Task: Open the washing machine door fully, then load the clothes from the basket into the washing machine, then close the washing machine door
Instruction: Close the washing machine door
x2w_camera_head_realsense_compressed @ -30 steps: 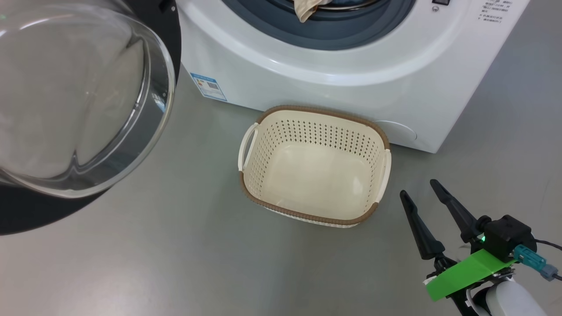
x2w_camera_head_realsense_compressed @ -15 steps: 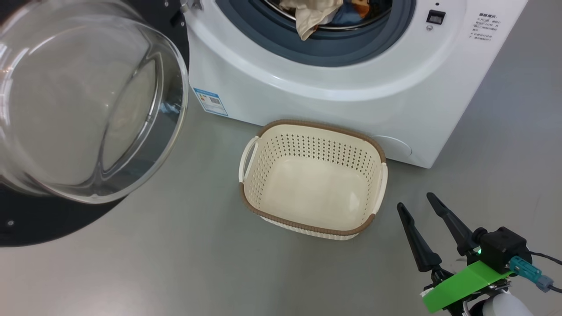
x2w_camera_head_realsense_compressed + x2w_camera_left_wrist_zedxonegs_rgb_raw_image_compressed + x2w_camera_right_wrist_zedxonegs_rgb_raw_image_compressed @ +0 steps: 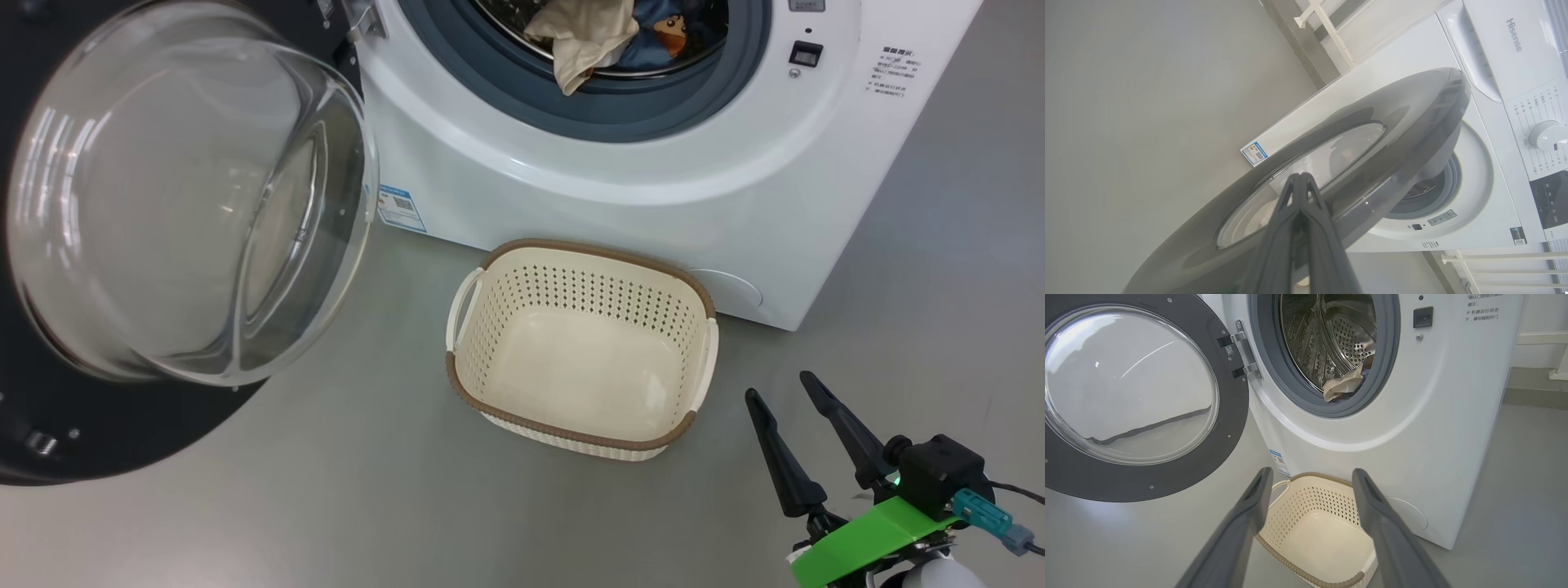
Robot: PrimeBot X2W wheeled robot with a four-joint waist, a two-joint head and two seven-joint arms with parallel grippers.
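Grey floor [image 3: 343,506] | washing machine door [image 3: 188,204] open leftward | basket [image 3: 588,286] mouth up

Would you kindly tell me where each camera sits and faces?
Head view: high, looking down at the basket before the washing machine; open right jaws at lower right.
Left wrist view: along shut left jaws, toward the door, its outer face.
Right wrist view: low, facing the drum; open right jaws rise from below.
Shared: head and right wrist both show basket, door and clothes.
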